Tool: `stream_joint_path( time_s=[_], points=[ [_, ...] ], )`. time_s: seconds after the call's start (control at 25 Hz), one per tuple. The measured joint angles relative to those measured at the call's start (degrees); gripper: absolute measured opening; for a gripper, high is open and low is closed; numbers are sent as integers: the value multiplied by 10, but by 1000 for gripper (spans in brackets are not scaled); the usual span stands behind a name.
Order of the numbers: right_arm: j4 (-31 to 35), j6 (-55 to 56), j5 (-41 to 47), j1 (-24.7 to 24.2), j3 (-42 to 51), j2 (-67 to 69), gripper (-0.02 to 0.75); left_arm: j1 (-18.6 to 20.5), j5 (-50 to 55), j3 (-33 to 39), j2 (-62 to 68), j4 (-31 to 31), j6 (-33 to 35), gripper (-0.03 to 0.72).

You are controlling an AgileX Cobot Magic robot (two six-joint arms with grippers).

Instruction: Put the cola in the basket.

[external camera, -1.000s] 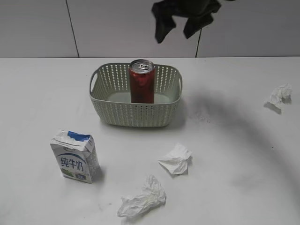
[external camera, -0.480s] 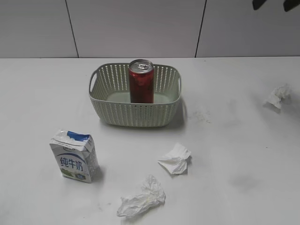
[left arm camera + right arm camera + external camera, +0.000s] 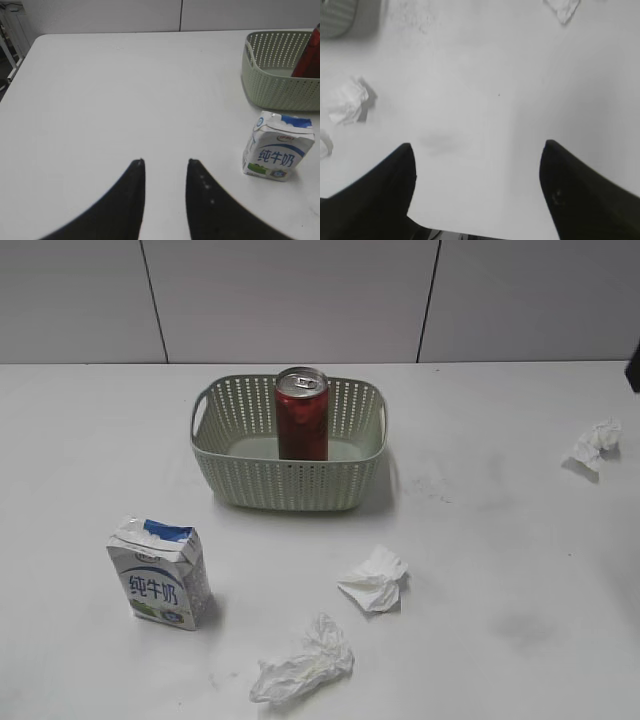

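Note:
The red cola can point(image 3: 302, 415) stands upright inside the sage-green perforated basket point(image 3: 290, 485) at the table's middle back. In the left wrist view the basket point(image 3: 280, 90) and a slice of the can point(image 3: 308, 52) show at the far right. My left gripper point(image 3: 165, 162) is open and empty over bare table, well left of the basket. My right gripper point(image 3: 477, 147) is wide open and empty over the table's right part; only a dark sliver of the right arm point(image 3: 635, 365) shows at the exterior view's right edge.
A white-and-blue milk carton point(image 3: 160, 575) stands front left, also in the left wrist view point(image 3: 277, 147). Crumpled tissues lie at the front middle point(image 3: 375, 580), front point(image 3: 305, 665) and far right point(image 3: 595, 443). A basket corner point(image 3: 340, 17) shows in the right wrist view.
The right gripper, above the basket a second ago, has pulled away up and to the right and has all but left the exterior view. The can stays standing in the basket.

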Motion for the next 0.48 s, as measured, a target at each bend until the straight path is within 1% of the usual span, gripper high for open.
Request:
stream_joint_path(
  time_s=[0.16,0.24,0.48],
  points=[
    [-1,-2,-60,0,168,-155,579,0,0,0,0,0,0,228],
    [-7,-2,-88,0,233,-223,579,0,0,0,0,0,0,228],
    [-16,0,-106,0,369,-417,579,0,0,0,0,0,0,228]
  ],
)
